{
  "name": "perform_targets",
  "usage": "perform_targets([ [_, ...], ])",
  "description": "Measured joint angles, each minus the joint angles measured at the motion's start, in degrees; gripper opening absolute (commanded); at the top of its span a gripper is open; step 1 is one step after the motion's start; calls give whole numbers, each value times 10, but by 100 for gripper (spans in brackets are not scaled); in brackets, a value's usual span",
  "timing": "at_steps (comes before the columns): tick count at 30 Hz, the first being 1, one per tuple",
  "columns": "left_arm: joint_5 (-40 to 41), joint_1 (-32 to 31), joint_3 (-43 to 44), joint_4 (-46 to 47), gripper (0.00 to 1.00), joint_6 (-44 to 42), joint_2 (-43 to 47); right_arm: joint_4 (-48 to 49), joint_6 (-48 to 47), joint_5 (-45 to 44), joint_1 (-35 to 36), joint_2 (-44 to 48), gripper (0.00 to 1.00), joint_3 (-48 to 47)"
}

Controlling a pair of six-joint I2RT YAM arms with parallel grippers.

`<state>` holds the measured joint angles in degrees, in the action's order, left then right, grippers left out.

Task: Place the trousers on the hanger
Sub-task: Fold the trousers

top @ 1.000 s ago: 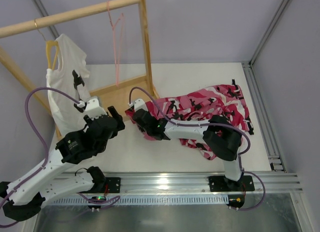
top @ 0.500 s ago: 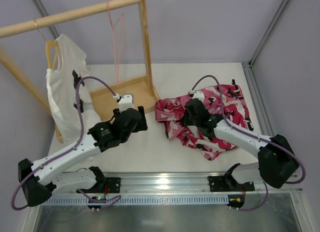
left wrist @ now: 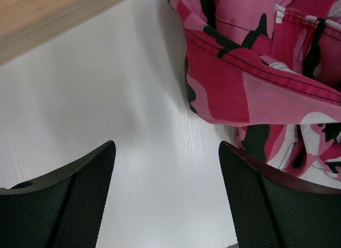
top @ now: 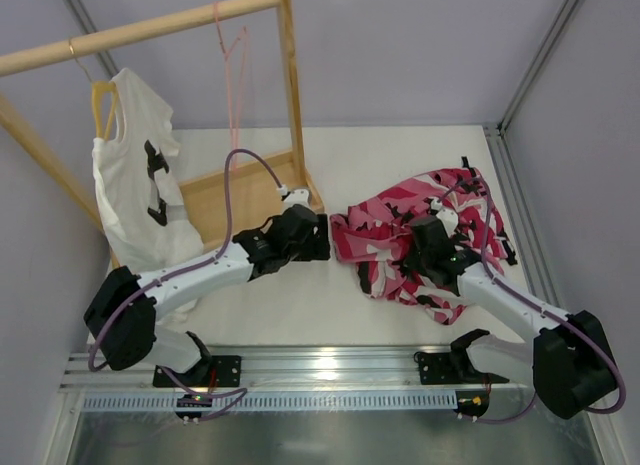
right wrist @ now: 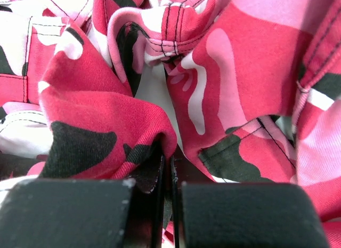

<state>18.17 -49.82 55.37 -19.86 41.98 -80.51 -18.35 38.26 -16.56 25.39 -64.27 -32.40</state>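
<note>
The camouflage trousers [top: 415, 220] lie bunched on the white table at the right. My right gripper [top: 425, 247] sits in the middle of them and is shut on a fold of the trousers [right wrist: 101, 120]. My left gripper [top: 322, 237] is open and empty, low over the table just left of the trousers' edge [left wrist: 240, 88]. The pale-pink wire hanger [top: 233, 75] hangs from the wooden rail [top: 140, 27] at the back, far from both grippers.
A white T-shirt [top: 135, 175] on a yellow hanger [top: 98, 100] hangs at the left of the rail. The rack's wooden base board [top: 235, 195] and upright post [top: 292, 95] stand just behind my left gripper. A metal frame rail [top: 525, 225] runs along the table's right edge.
My left arm has reached right, toward the trousers. My right gripper has pulled the trousers right, away from the rack's base, and bunched them.
</note>
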Motion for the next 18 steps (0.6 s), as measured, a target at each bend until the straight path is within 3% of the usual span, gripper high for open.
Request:
perform_targets([
  [10, -84, 8, 39, 106, 81, -12, -107, -1, 0, 4, -16, 24, 4, 16],
  [18, -104, 23, 97, 130, 82, -22, -171, 6, -4, 14, -24, 40, 4, 32],
])
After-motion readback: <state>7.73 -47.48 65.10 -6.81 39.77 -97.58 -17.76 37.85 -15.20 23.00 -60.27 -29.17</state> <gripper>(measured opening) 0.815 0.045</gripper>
